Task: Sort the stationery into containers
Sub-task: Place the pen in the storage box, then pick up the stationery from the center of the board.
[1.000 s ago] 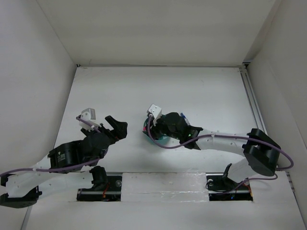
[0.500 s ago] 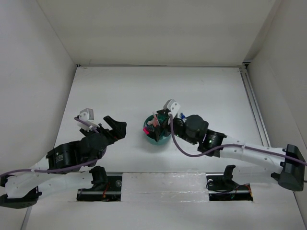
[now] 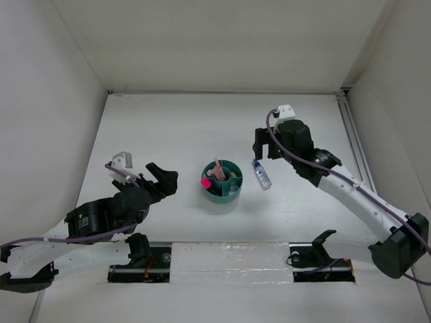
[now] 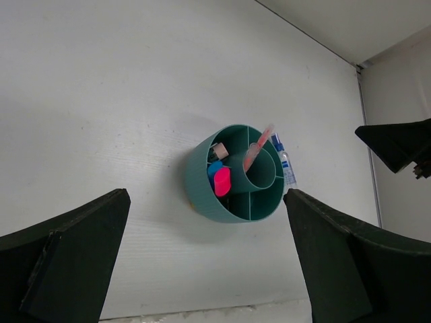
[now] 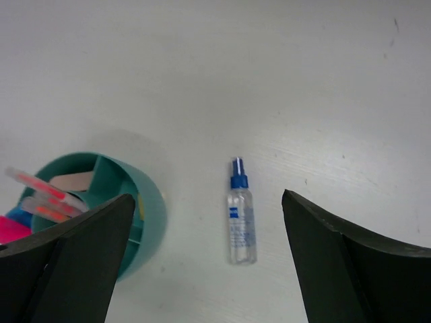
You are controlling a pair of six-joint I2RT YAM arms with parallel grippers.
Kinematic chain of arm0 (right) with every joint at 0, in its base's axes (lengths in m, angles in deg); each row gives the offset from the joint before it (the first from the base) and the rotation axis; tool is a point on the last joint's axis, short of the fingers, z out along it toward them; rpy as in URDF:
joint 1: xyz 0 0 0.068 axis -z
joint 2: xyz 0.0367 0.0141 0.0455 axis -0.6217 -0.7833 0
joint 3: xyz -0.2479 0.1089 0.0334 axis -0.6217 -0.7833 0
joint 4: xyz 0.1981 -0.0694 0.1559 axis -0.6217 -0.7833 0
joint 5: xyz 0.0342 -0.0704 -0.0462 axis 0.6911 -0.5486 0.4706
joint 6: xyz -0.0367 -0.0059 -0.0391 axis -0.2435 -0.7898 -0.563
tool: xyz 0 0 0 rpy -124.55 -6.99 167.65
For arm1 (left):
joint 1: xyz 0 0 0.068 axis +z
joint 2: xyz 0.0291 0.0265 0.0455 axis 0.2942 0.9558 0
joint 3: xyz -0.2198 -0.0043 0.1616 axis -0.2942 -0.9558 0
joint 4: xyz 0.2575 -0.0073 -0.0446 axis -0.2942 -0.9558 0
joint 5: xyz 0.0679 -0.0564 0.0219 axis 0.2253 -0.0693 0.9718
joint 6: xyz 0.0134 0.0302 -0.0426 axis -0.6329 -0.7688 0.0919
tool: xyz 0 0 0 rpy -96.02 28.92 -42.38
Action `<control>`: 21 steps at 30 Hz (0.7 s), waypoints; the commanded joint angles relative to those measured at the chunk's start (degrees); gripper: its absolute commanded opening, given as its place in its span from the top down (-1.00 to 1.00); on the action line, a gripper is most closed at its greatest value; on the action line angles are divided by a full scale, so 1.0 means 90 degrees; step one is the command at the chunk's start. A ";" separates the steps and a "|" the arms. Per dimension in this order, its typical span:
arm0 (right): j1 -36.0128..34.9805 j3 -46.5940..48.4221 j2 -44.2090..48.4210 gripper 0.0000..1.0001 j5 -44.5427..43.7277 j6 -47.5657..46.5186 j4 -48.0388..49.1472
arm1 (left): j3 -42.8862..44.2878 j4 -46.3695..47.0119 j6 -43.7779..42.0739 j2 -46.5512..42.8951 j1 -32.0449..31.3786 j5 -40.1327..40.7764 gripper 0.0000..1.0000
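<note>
1. The right claw (image 3: 264, 151) has left the organizer (image 3: 222, 199), where it hung a second ago, and has swung toward the far right corner of the surface (image 3: 168, 128); its jaws now stand wide apart and hold nothing
2. That suggests a drop into the organizer is done: the pencils (image 4: 258, 145) lean in the central cup, a pink-capped marker (image 4: 222, 182) and a blue cap beside it sit in an outer compartment, and the eraser (image 4: 217, 151) in another
3. The bottle (image 3: 261, 175) is the one item seen outside; it lies flat on the surface just right of the organizer, cap toward the far edge, almost under the right claw, so it looks like the next pick
4. The left claw (image 3: 165, 176) hovers open and empty toward the near left, well apart from the organizer
5. Nothing lies around the bottle; only the organizer wall beside it could crowd the inner finger
</note>
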 commanded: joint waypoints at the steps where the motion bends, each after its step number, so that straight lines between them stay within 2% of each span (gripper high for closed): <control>1: 0.0579 0.0238 -0.0262 -0.90 0.0606 0.0150 -0.0729 | -0.0043 0.0131 -0.0091 -0.0029 0.0016 0.0073 -1.00; 4: 0.0707 0.0590 -0.0974 -0.84 0.0907 0.0063 -0.0945 | -0.0043 0.0132 -0.0150 -0.0029 0.0016 0.0073 -1.00; 7: 0.0766 0.0902 -0.1726 -0.68 0.1230 -0.0104 -0.0945 | -0.0043 0.0132 -0.0150 -0.0029 0.0016 0.0073 -1.00; 8: 0.0766 0.1010 -0.1931 -0.58 0.1231 -0.0172 -0.0945 | -0.0043 0.0132 -0.0150 -0.0029 0.0016 0.0073 -1.00; 11: 0.0766 0.1488 -0.2771 -0.48 0.1106 -0.0260 -0.1140 | -0.0043 0.0132 -0.0150 -0.0029 0.0016 0.0073 -1.00; 12: 0.0824 0.1712 -0.2966 -0.38 0.1104 -0.0328 -0.1227 | -0.0043 0.0132 -0.0150 -0.0029 0.0016 0.0073 -1.00; 21: 0.0884 0.1968 -0.4003 -0.38 0.0889 -0.0397 -0.1346 | -0.0043 0.0073 -0.0091 -0.0225 0.0016 0.0073 -1.00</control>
